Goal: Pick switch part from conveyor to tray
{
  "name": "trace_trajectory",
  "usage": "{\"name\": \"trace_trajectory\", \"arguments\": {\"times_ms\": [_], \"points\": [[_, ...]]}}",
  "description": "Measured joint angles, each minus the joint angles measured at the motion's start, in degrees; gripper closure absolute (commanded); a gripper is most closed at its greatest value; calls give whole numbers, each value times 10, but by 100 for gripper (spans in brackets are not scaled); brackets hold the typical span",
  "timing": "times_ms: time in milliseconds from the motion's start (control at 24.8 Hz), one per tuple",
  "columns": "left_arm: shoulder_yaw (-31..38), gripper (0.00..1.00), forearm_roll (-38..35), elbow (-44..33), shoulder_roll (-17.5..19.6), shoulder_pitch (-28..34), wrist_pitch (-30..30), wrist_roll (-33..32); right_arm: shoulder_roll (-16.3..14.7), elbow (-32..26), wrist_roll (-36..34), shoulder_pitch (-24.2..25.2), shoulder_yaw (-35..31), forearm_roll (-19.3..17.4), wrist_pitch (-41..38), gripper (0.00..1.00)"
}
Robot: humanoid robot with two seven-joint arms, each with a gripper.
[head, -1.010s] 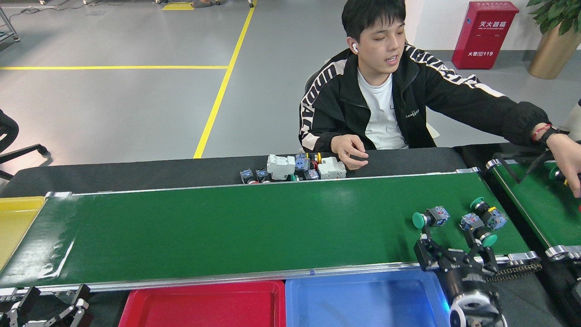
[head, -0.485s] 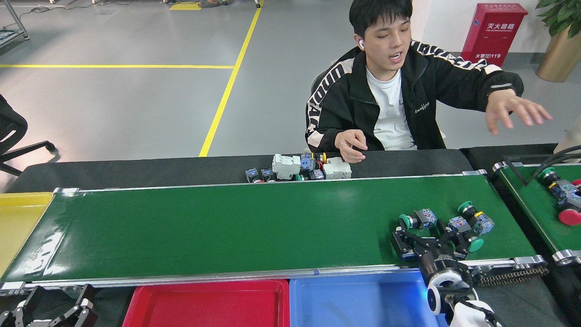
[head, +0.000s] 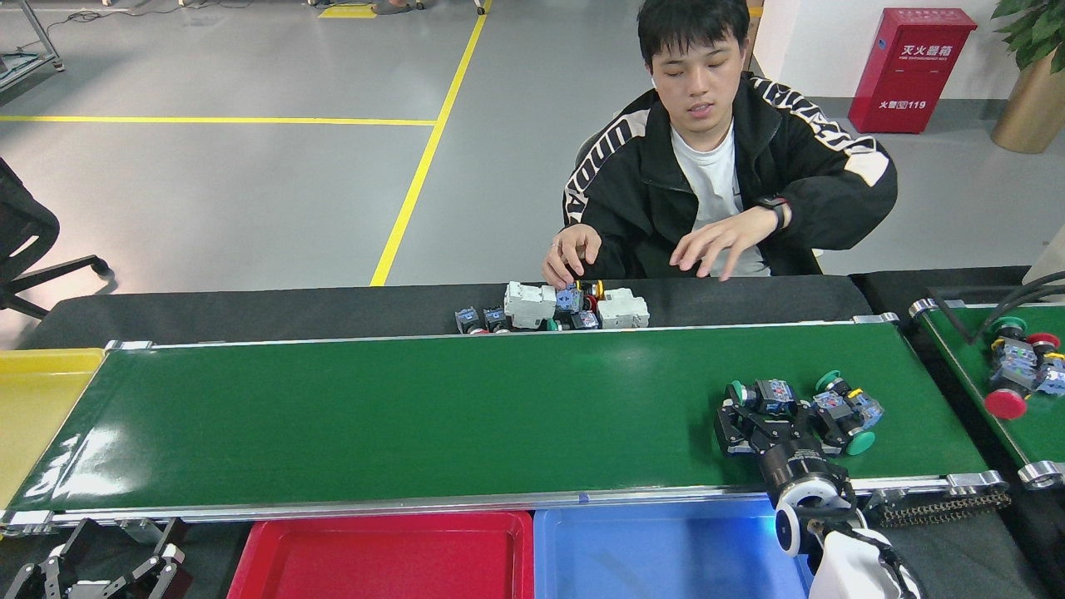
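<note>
The right gripper (head: 778,416) reaches over the near rail onto the conveyor (head: 416,416), its dark jaws closing around a green-capped switch part (head: 770,394) that lies on its side on the belt. From here I can't make out whether the fingers touch it; the linkage hides its lower edge. Just beside it, two more green-capped switch parts (head: 847,409) lie bunched together, partly covered by one finger.

The left gripper (head: 100,566) sits low at the bottom corner, cut off by the frame edge, jaws apart and empty.

Below the belt, the red tray (head: 378,557) and blue tray (head: 666,553) are both cropped at the bottom. A yellow tray (head: 33,399) shows only partly at the belt's left end.

Across the table (head: 291,312), a person's hand (head: 570,254) fingers a cluster of small switches and breakers (head: 566,306), too small to tell apart individually.
</note>
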Motion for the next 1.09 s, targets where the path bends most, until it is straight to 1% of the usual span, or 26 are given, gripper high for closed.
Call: {"name": "trace_trajectory", "arguments": {"times_ms": [81,162,202,242,364,404,444,485,525,606,808,929,1010,1091], "points": [[0,0,0,0,0,0,1,0,8,-68,0,23,48,0,-17,63],[0,0,0,0,0,0,1,0,11,-111,0,40,105,0,-39,59],[0,0,0,0,0,0,2,0,16,-125,1,48,135,0,-50,58],[0,0,0,0,0,0,2,0,21,-136,1,55,168,1,-62,55],[0,0,0,0,0,0,2,0,28,-151,5,68,266,3,-97,53],[0,0,0,0,0,0,2,-1,28,-150,7,73,298,4,-103,49],[0,0,0,0,0,0,2,-1,28,-149,8,77,323,5,-106,39],[0,0,0,0,0,0,2,-1,28,-148,11,82,340,6,-106,21],[0,0,0,0,0,0,2,-1,28,-147,15,89,350,6,-107,0],[1,0,0,0,0,0,3,-1,28,-149,28,99,355,6,-109,0],[3,0,0,0,0,2,3,-1,30,-155,45,94,348,6,-110,0],[6,0,0,0,0,2,2,-2,32,-174,47,93,299,6,-97,0],[6,0,0,0,0,2,1,-2,38,-187,48,88,243,6,-83,0],[6,0,0,0,0,3,0,-2,50,-190,48,74,172,6,-49,0]]}}
